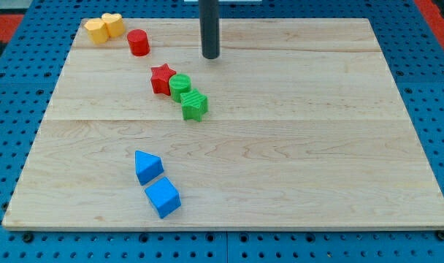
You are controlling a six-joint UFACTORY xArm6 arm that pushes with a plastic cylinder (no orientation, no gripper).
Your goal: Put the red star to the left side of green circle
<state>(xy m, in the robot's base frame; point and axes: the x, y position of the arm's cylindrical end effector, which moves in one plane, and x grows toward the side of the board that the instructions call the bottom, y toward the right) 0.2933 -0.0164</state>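
The red star (162, 78) lies on the wooden board, touching the left side of the green circle (180, 87). A green star (194, 105) touches the green circle at its lower right. My tip (210, 55) is above and to the right of these blocks in the view, apart from them, about a block's width from the green circle.
A red cylinder (139, 42) stands toward the view's top left, with a yellow hexagon (97, 31) and a yellow heart (113, 24) near the corner. A blue triangle (147, 166) and a blue cube (163, 197) sit near the view's bottom left. The board (317, 146) rests on a blue pegboard.
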